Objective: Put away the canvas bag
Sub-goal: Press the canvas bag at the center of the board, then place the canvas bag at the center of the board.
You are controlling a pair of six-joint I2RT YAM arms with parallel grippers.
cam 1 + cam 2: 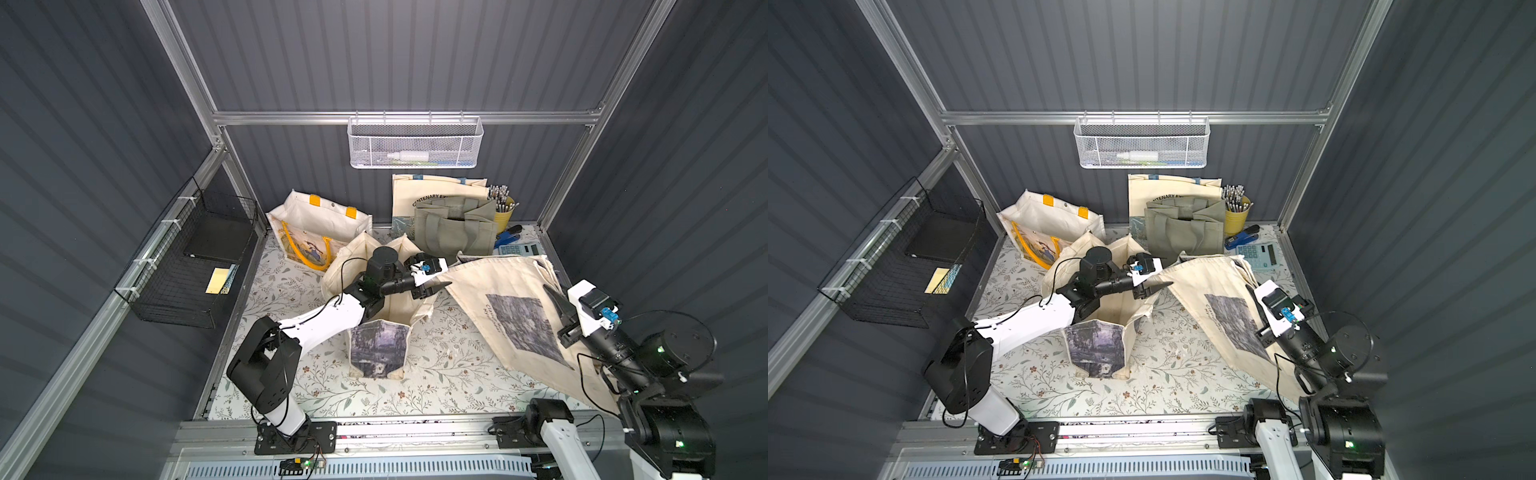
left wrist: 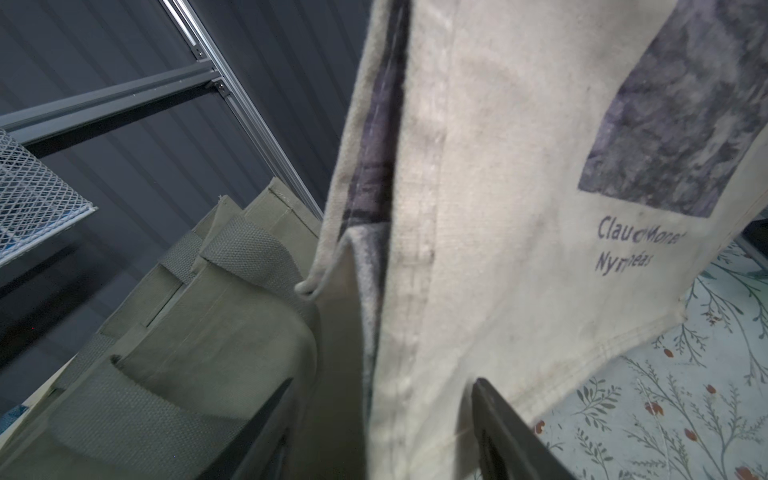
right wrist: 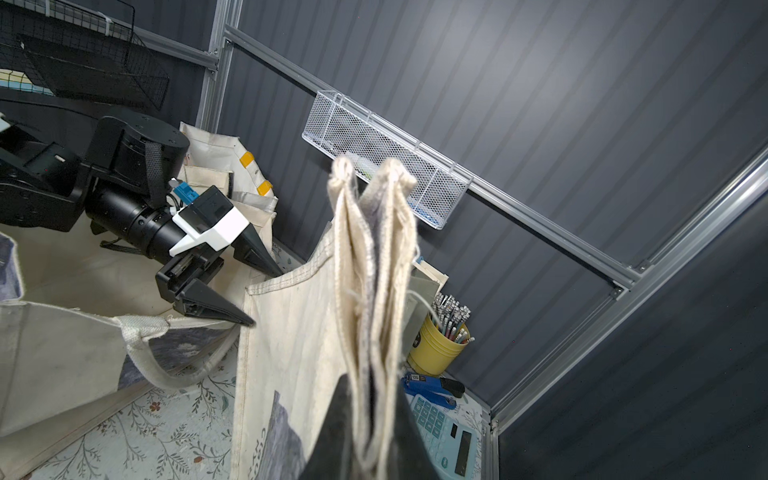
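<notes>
the canvas bag [image 1: 511,316] is hung from the jaws of the right arm [image 1: 615,345], which are clenched on its gathered edge. its long axis runs from there toward the jaws of the left arm [image 1: 324,320]. these are released, and the bag's far corner lies between them. the left arm is stretched level.

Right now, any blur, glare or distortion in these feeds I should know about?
Left wrist view: cream canvas bag with a grey printed picture is soft, its lettering smeared. Right wrist view: its fabric nearest the lens is blurred, yellow pencil cup sharp. Both top views: sharp, evenly lit, mild sheen on the back aluminium rail.
</notes>
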